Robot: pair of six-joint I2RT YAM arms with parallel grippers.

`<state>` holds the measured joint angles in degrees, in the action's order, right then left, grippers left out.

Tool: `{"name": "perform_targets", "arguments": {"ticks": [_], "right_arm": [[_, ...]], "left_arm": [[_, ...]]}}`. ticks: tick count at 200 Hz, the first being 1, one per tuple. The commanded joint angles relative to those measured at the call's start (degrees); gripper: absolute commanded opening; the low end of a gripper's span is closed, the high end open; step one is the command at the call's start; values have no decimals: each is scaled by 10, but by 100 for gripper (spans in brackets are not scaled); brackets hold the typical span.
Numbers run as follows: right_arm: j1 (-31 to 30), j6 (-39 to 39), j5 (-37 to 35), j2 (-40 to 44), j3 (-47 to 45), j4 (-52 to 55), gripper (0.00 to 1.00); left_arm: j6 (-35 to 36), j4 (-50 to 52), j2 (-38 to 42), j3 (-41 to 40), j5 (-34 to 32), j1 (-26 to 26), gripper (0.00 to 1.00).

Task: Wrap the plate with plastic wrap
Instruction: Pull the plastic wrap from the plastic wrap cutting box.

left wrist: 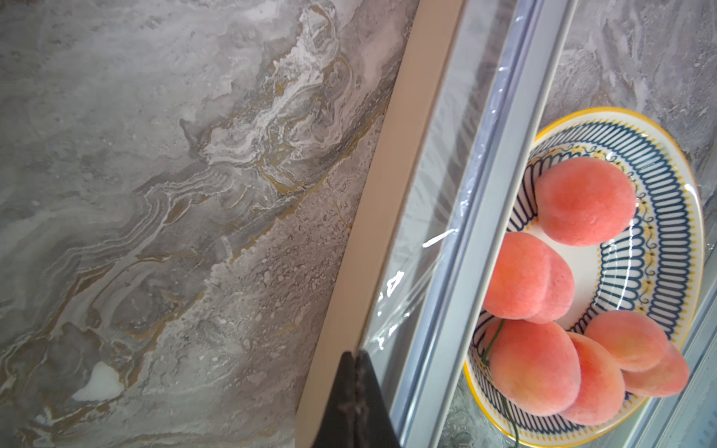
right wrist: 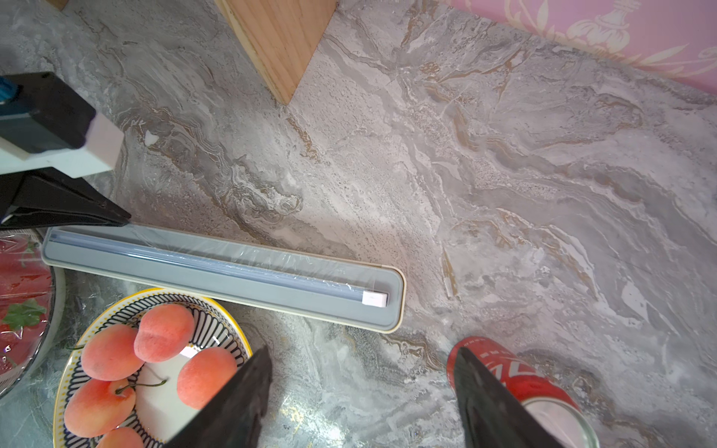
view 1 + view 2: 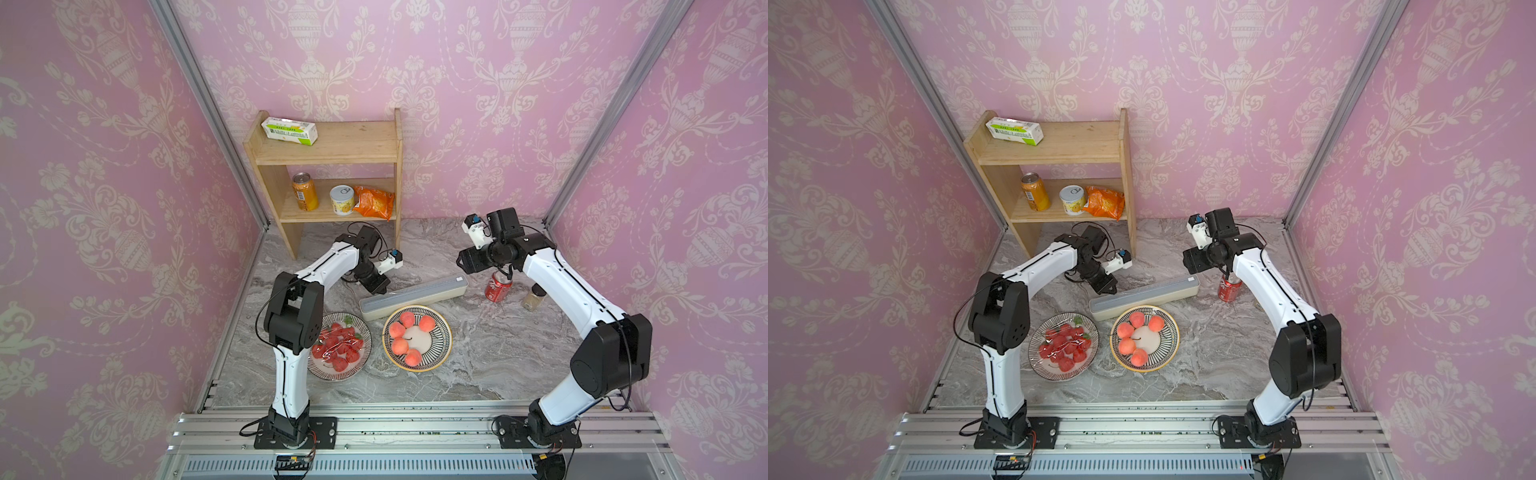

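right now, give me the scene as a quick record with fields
left gripper: shut at one end of the box, seemingly pinching the plastic wrap
right gripper: open, empty, above the table near the red can
box: lying on the table along the far side of the peach plate
peach plate: uncovered, five peaches
other plate: red fruit, already covered in clear wrap
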<state>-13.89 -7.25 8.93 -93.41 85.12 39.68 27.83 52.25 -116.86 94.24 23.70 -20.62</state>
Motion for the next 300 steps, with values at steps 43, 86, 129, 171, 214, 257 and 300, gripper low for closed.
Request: {"name": "perform_targets", "arguments": {"ticks": [43,86,129,171,214,257,300], "right_arm": [[-46,-227,113,-24,-2,-39,77],[-105,-300,105,-101,36,-61,71],[-131,-313,148,-128,19,-136,62],[-148,-322,154,-166,42,-143,54],[-152,-363,118,-189,39,-151,55],[-149,-376,90,-214,58,-134,54],[-144,-375,37,-218,57,-145,49]], "left_arm": [[20,-55,75,-45,23,4,0],[18,-68,83,-47,32,10,0],[5,-90,88,-44,55,29,0],[-1,-105,88,-43,78,38,0],[-6,-113,88,-46,87,44,0],[-6,-113,88,-46,87,45,0],[-6,-112,89,-48,84,46,0]]}}
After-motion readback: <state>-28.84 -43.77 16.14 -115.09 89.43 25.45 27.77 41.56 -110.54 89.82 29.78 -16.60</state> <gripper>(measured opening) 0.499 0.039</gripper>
